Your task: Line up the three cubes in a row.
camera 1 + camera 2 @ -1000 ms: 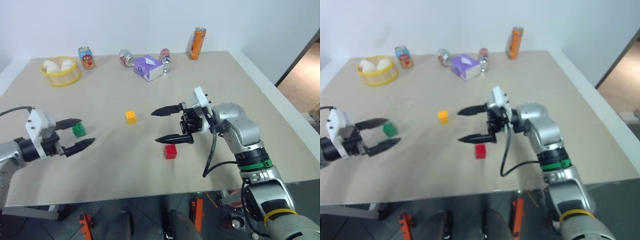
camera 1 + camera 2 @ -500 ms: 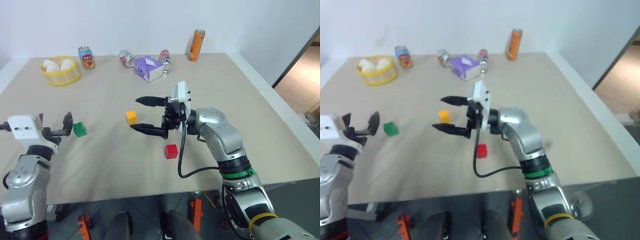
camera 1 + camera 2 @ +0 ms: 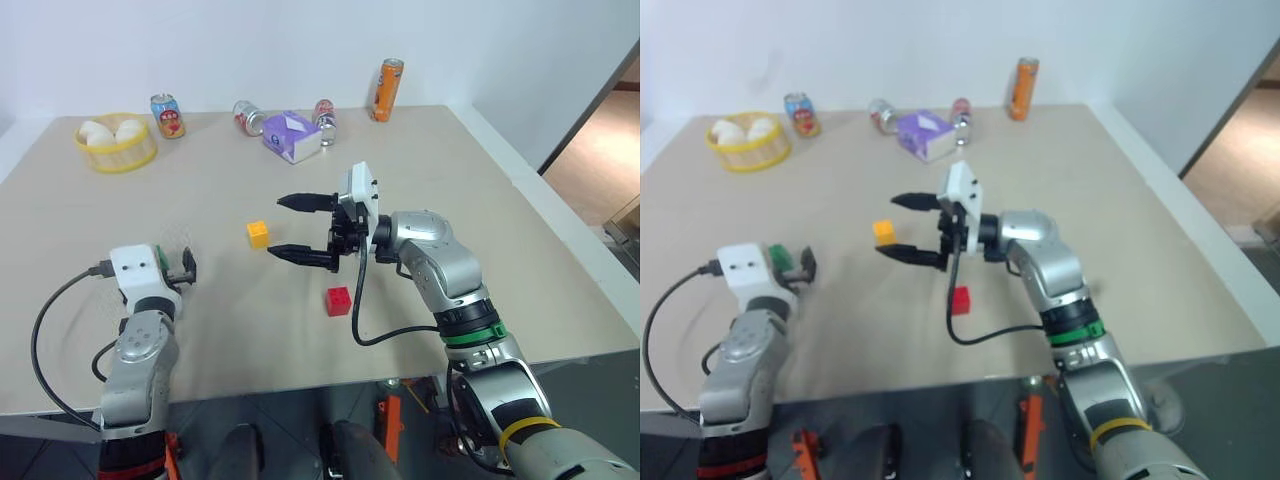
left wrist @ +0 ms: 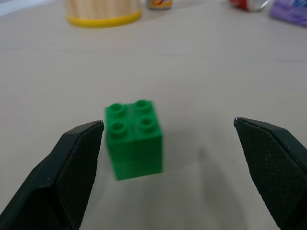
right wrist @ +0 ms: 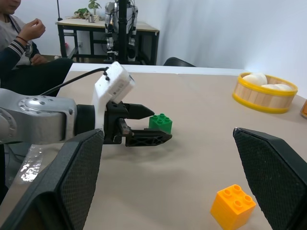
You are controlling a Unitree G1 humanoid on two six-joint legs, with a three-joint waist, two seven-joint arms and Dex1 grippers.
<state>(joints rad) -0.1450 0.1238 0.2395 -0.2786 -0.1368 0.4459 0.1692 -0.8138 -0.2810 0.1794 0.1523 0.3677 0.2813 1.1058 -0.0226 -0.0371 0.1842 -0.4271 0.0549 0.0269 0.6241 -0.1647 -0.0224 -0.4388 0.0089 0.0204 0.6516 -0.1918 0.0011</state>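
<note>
Closing on the small green studded plastic cube (image 4: 134,139) with my left claw (image 4: 172,158), I see it spread wide and empty, the cube sitting between the 2 black fingers but nearer the one finger (image 4: 72,167) than the other, and touching neither as far as I can tell. That offset is what the coming pinch turns on: I judge the claw needs a slight sideways shift so both pads meet the cube's flat sides together, or it may skid on the beige surface (image 3: 450,200). The cube has no long axis; it stands upright, its 4 studs on top, turned a little askew to the fingers.

My right claw (image 3: 300,228) hangs released too, holding nothing, pointing across toward the small yellow-orange studded plastic cube (image 3: 258,234), which lies just beside its fingertips, well to the right of the green cube. The small red studded plastic cube (image 3: 338,301) sits further right again of the green cube and nearer to me, to the left of the right forearm. So the left arm is plainly nearer the green cube, the right arm nearer the other 2.

All 3 cubes are apart and not yet in a row; I judge the task barely begun.
</note>
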